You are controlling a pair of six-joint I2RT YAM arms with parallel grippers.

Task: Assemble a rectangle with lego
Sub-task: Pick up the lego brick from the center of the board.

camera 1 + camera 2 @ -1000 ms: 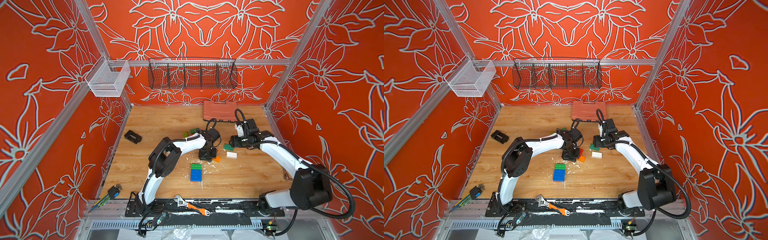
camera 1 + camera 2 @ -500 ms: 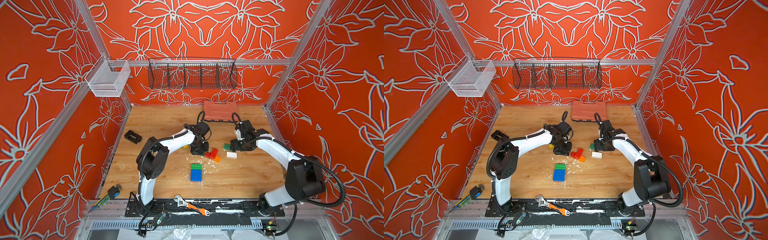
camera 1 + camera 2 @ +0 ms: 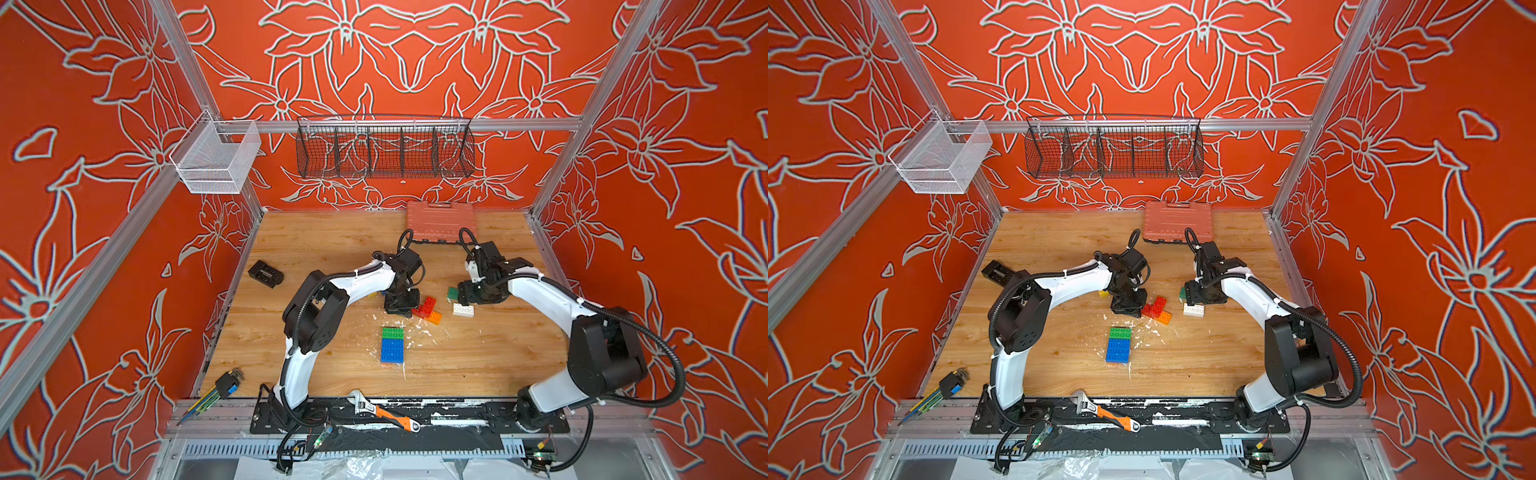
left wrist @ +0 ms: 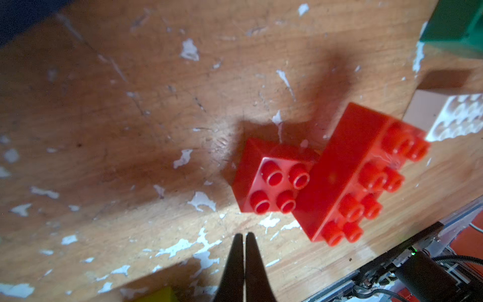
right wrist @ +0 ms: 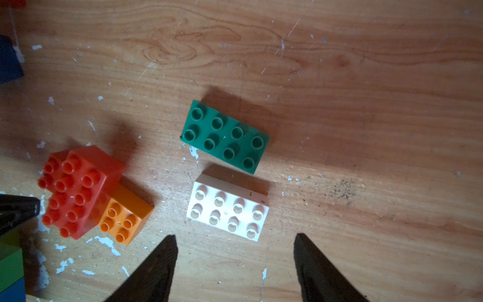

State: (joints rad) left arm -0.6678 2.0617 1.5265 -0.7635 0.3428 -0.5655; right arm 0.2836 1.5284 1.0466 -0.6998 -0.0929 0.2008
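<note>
Presently gathering loose lego (image 3: 428,307) for the rectangle, with only a blue-and-green slab (image 3: 392,345) joined.
Holds left end effector (image 4: 241,239) pinched together, empty, just beside two red bricks (image 4: 339,177); holds right end effector (image 5: 234,235) spread apart over white brick (image 5: 228,210), gripping nothing, with dark green brick (image 5: 225,136) just beyond. Likely calls next for lowering, closing on the white brick and carrying it toward the slab nearer the desk front. Scratched, paint-flecked wooden desk (image 3: 316,245); orange floral walls (image 3: 415,62); salmon case (image 3: 440,220) at the back.
</note>
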